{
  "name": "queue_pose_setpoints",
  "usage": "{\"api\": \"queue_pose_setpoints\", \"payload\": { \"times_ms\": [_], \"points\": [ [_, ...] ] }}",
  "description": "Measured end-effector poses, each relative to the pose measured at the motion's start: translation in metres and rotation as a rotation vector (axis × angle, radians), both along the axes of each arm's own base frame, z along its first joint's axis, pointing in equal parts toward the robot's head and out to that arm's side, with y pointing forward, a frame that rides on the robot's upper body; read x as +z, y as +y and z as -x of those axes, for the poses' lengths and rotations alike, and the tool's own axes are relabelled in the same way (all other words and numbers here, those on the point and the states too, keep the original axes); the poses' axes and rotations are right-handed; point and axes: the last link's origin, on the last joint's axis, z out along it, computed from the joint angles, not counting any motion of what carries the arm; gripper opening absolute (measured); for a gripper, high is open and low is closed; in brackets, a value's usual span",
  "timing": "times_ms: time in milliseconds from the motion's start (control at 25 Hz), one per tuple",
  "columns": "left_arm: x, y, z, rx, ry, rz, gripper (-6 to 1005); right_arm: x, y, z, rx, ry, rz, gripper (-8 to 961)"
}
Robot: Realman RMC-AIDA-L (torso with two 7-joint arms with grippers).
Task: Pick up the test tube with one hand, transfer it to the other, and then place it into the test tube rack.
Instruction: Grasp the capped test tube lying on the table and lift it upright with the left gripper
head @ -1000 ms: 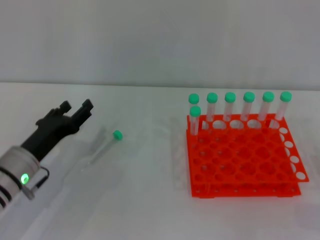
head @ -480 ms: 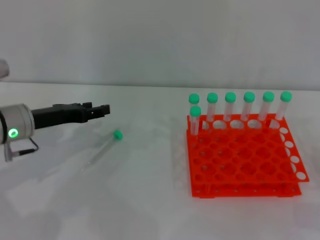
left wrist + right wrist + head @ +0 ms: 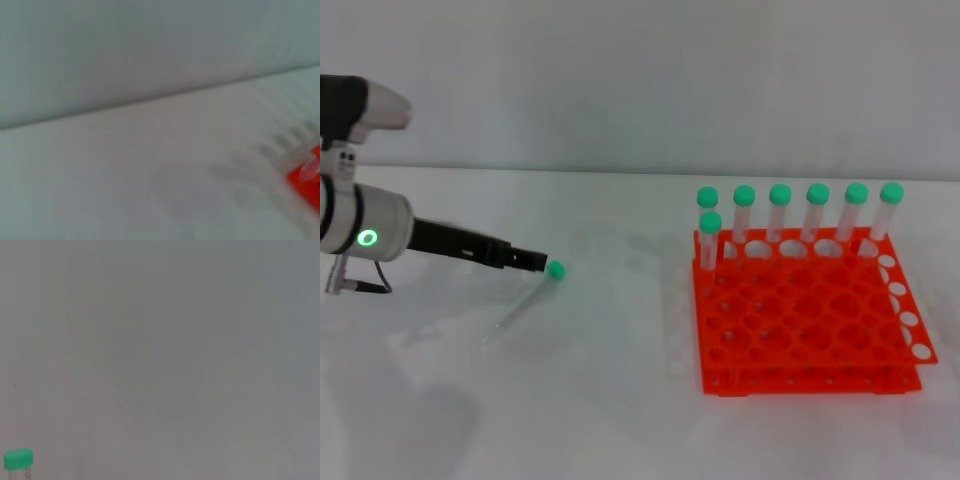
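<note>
A clear test tube (image 3: 525,300) with a mint-green cap (image 3: 555,269) lies on the white table, cap pointing towards the back right. My left gripper (image 3: 528,261), black on a silver wrist with a green light (image 3: 366,238), reaches slanting down from the left, its tip just left of the cap and slightly above it. The orange test tube rack (image 3: 810,325) stands at the right and holds several capped tubes (image 3: 780,215) along its back row and back left corner. A corner of the rack shows in the left wrist view (image 3: 306,181). My right gripper is out of view.
The white table (image 3: 620,400) meets a pale wall at the back. The right wrist view shows one green-capped tube (image 3: 18,460) at its edge against the pale surface.
My left arm has swung from a low diagonal to a downward slant, and its gripper tip has moved down and right, up to the cap of the lying tube. The tube has not moved.
</note>
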Motion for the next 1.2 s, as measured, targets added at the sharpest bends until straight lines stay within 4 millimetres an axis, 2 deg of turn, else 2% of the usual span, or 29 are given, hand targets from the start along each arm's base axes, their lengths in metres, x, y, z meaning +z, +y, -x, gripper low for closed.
{"api": "queue_pose_setpoints", "payload": {
  "times_ms": [720,840,1200],
  "points": [
    [-0.019,-0.001,-0.001,0.095,0.174,0.099,671,0.0,-0.001,0.0,0.0,0.0,0.002,870],
    [-0.022,-0.001,0.0,0.098,0.191,0.101,518,-0.001,0.0,0.0,0.002,0.0,0.002,870],
    [-0.033,-0.003,0.003,0.098,0.234,0.101,482,0.0,-0.001,0.0,0.0,0.0,0.001,870]
  ]
}}
